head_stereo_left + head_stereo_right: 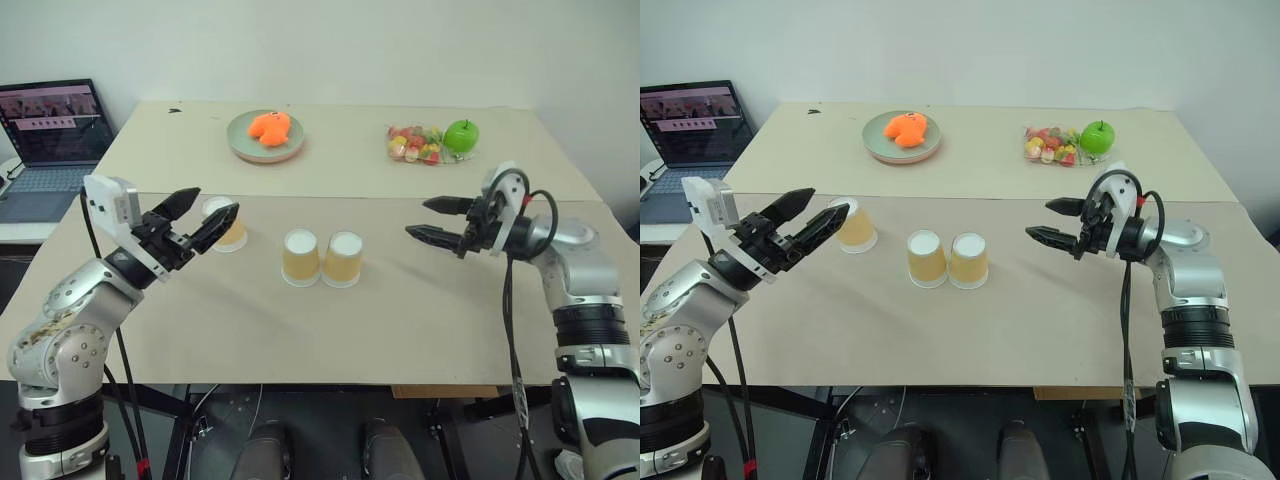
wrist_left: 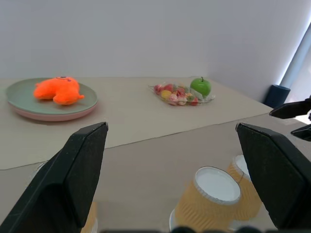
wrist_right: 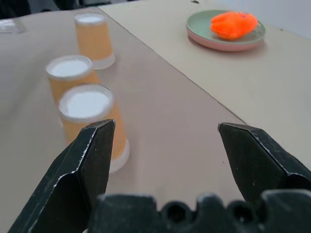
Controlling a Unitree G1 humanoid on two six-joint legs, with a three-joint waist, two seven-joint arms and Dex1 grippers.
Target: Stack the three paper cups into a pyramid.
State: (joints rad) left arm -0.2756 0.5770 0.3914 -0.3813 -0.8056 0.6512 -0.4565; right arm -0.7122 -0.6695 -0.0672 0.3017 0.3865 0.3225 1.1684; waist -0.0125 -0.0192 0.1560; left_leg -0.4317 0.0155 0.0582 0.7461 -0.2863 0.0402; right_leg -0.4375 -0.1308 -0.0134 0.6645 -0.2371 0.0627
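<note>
Place: we see a lab or office test room.
Evidence: we note paper-covered tables (image 1: 400, 330), an open laptop (image 1: 45, 135), a bare white wall (image 1: 350, 45).

Two paper cups (image 1: 322, 258) stand upside down, touching side by side at the middle of the table (image 1: 400, 310). A third cup (image 1: 226, 224) stands apart at their 10 o'clock, partly behind the open left gripper (image 1: 202, 220). The right gripper (image 1: 432, 219), also open, hovers at 3 o'clock. A plate (image 1: 240, 146) with an orange toy (image 1: 270, 128) lies at 11, an apple (image 1: 461, 136) at 1, a laptop (image 1: 45, 140) at 10.
</note>
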